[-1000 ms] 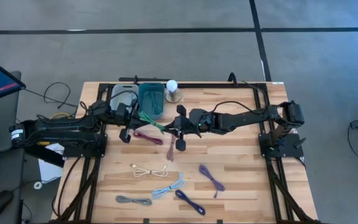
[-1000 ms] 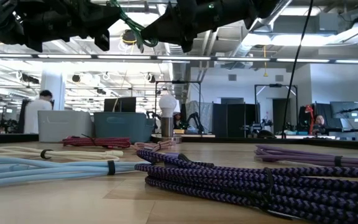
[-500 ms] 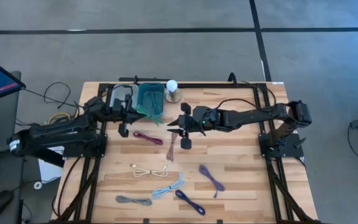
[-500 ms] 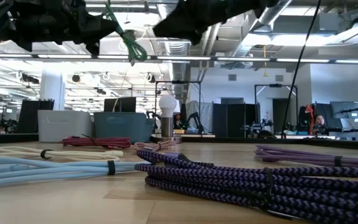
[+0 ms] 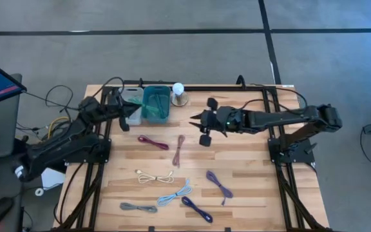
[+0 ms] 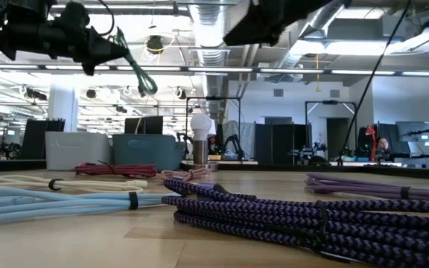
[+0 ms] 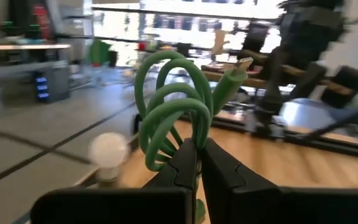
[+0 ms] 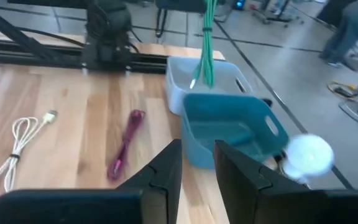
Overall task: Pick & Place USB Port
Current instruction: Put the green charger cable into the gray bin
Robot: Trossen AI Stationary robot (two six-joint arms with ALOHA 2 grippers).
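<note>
A green coiled USB cable (image 7: 169, 109) sits in my shut left gripper (image 7: 194, 163), its plug (image 7: 244, 64) sticking out past the loops. In the high view my left gripper (image 5: 127, 116) is over the pale grey bin (image 5: 129, 98), which stands next to the teal bin (image 5: 156, 103). The right wrist view shows the green cable (image 8: 205, 43) hanging above the pale bin (image 8: 204, 84). My right gripper (image 5: 197, 122) hovers open above mid-table, right of the bins, touching nothing. My left gripper pinches the green cable's bundled loops (image 7: 180, 138) between its two fingers, near one end of the coil. The cable is lifted clear of the table. In the low view the cable (image 6: 136, 71) droops slantwise below the fingers.
Several coiled cables lie on the wooden table: maroon (image 5: 153, 142), pink (image 5: 178, 149), cream (image 5: 155, 177), light blue (image 5: 174, 192), grey (image 5: 138, 207), purple (image 5: 219, 185) and dark purple (image 5: 197, 209). A white bulb (image 5: 178, 89) stands right of the teal bin. Frame rails border the table.
My left gripper has carried the green cable from mid-table toward the far-left, to above the pale grey bin, with the cable swinging below it. My right gripper has drawn back toward the table's right, away from the cable.
</note>
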